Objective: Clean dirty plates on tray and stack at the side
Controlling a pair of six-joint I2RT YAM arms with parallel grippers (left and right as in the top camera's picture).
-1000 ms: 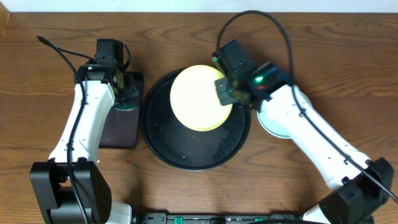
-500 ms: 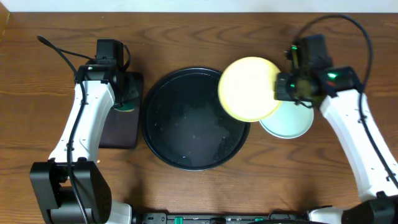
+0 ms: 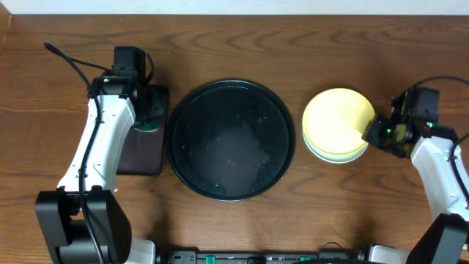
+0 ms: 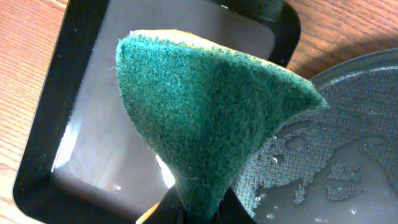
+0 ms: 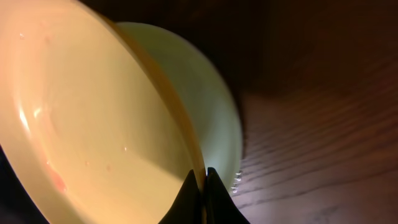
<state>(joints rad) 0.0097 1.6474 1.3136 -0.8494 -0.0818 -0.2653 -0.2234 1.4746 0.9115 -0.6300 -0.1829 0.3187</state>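
Overhead view: a round black tray (image 3: 231,139) was shown at the middle of the wooden table (image 3: 234,44), with no plate on it and only water beaded across its floor. Just beside it, toward the right edge of the table, a yellow plate (image 3: 335,119) was seen held tilted above a mint-green plate (image 3: 337,157), whose rim showed beneath it toward the near edge. Whether one mint-green plate or two lay under the yellow one could not be told.

The right gripper (image 3: 375,134) was placed at the yellow plate's right rim. In the right wrist view its jaws were seen clenched on that rim, so the plate was not yet let go. A faint reddish smear could be made out on the plate's inner surface.

Toward the left edge, the left gripper (image 4: 202,205) was held over a rectangular black tray (image 4: 93,112), its jaws pinched on a green sponge (image 4: 205,106) that stood up between them.

The task was judged nearly finished: the round tray was cleared and the stack was still being formed at the side. Only the lowering and release of the top plate appeared to be left, though the smear suggested that its cleaning was imperfect.
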